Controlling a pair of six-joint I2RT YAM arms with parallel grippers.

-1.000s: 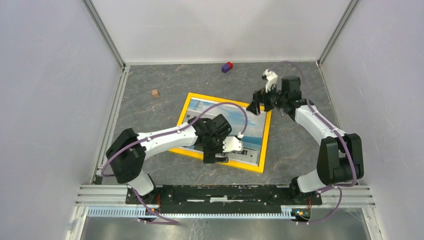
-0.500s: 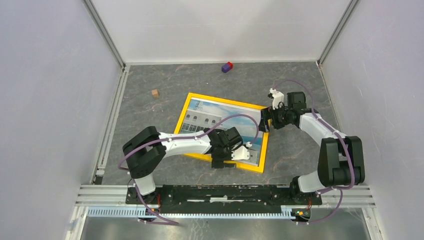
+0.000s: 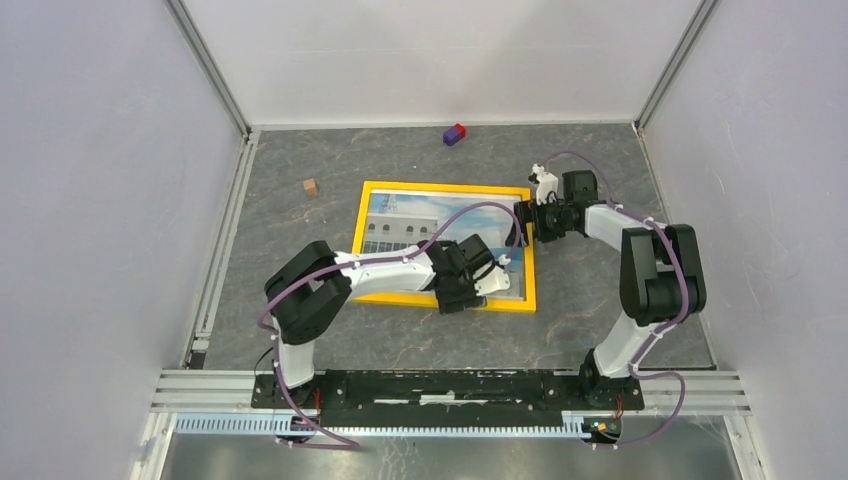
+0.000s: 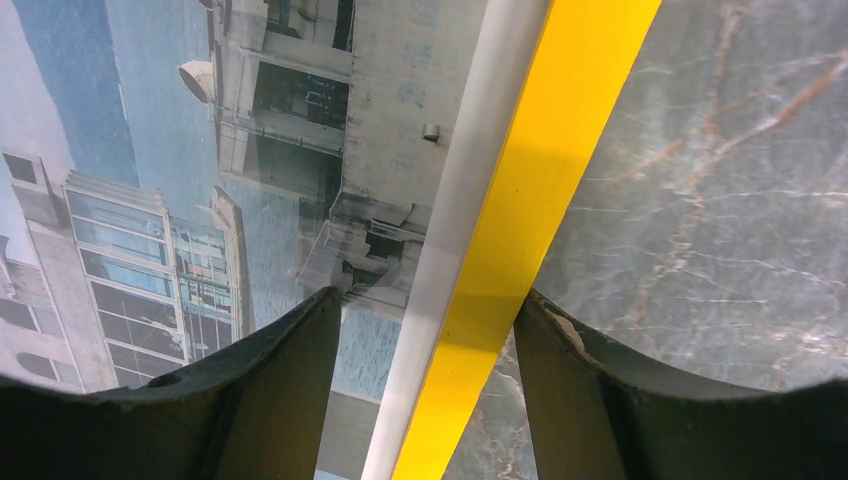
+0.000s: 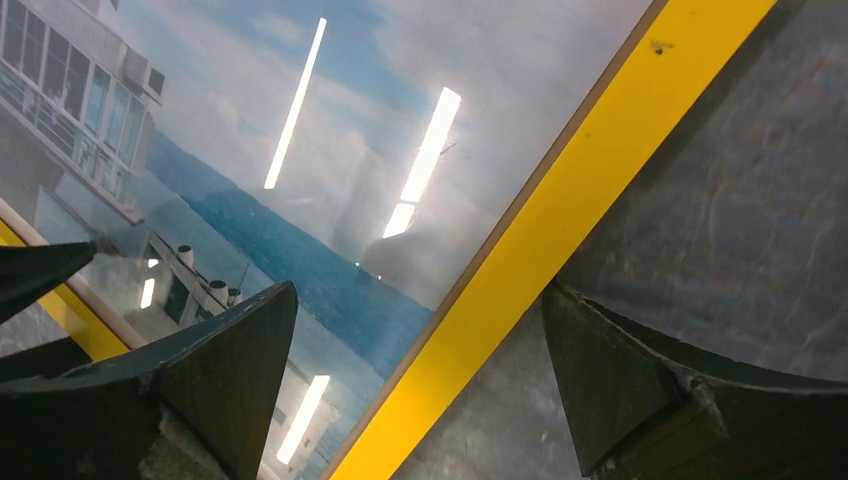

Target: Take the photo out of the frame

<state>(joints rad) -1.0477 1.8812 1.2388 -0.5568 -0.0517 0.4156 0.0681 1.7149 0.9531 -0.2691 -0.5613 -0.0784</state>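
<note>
The frame (image 3: 440,188), with its narrow yellow border, lies face up in the middle of the grey table. The photo (image 3: 410,228) of a white building, water and blue sky sits inside it. My left gripper (image 3: 468,296) is low over the frame's near edge, towards its right end. In the left wrist view its fingers (image 4: 290,390) straddle the yellow border (image 4: 560,150), one over the photo (image 4: 150,200) and one over the table, still apart. My right gripper (image 3: 527,222) stands wide open across the border (image 5: 560,200) partway along the right edge, one finger over the photo (image 5: 300,150).
A small purple and red block (image 3: 455,134) lies near the back wall. A small wooden cube (image 3: 311,186) sits left of the frame. Pale walls close in the table on three sides, with a metal rail (image 3: 222,240) along the left.
The frame has swung from tilted to square with the table. My left gripper moved right to the near edge and narrowed. My right gripper came down onto the right edge.
</note>
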